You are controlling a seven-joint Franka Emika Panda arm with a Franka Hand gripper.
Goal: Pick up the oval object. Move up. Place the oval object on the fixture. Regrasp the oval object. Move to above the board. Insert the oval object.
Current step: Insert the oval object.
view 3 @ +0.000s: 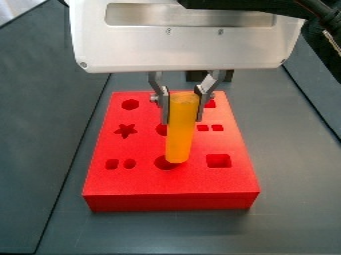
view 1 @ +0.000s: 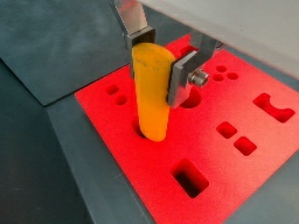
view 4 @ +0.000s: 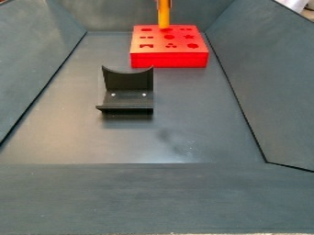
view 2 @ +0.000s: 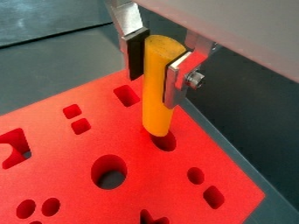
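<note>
The jaws were clamped on the upper part of the yellow peg (view 1: 152,87). The gripper (view 2: 158,57) held it upright over the red board (view 3: 170,184), its lower end just above a hole. The fixture (view 4: 127,90) stood well apart.

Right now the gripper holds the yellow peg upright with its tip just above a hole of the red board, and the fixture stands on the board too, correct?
Not quite. The gripper holds the peg upright, tip just above a hole of the board, but the fixture stands on the floor apart from the board, as a side view shows.
</note>
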